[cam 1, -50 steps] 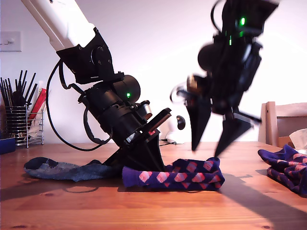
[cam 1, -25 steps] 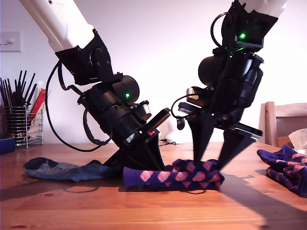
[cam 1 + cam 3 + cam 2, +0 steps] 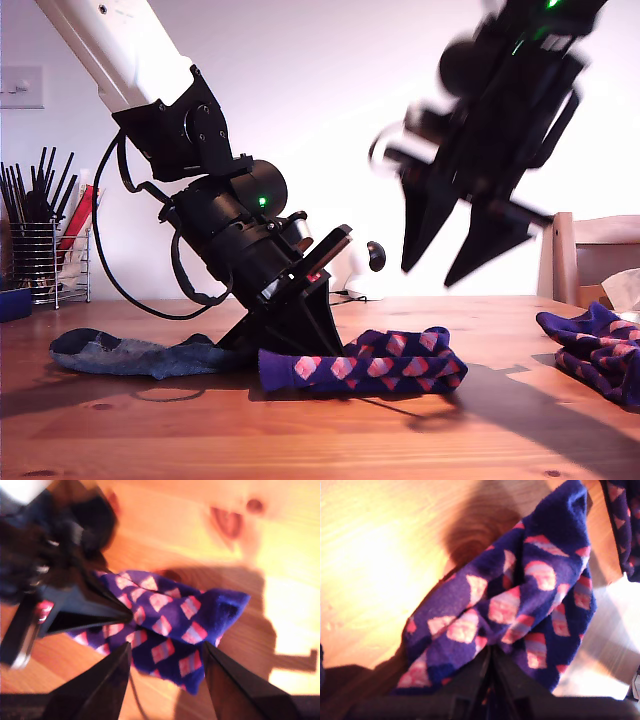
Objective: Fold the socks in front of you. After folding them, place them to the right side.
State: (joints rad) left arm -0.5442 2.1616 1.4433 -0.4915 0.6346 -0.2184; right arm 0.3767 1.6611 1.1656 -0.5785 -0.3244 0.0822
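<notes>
Above the checked sock [image 3: 365, 370], my second pincer [image 3: 445, 255] has risen, jaws wide; my first pincer [image 3: 300, 335] stays clamped on it, fold done.

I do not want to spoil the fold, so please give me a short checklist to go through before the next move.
1. My first gripper shut on the checked sock: ok.
2. My second gripper open, holding nothing, above the sock: ok.
3. Checked sock doubled over on the table: ok; how neatly, cannot tell.
4. Grey-blue sock clear of the fold, toward the exterior view's left: ok.
5. Other checked sock apart, at the exterior view's right: ok.
</notes>
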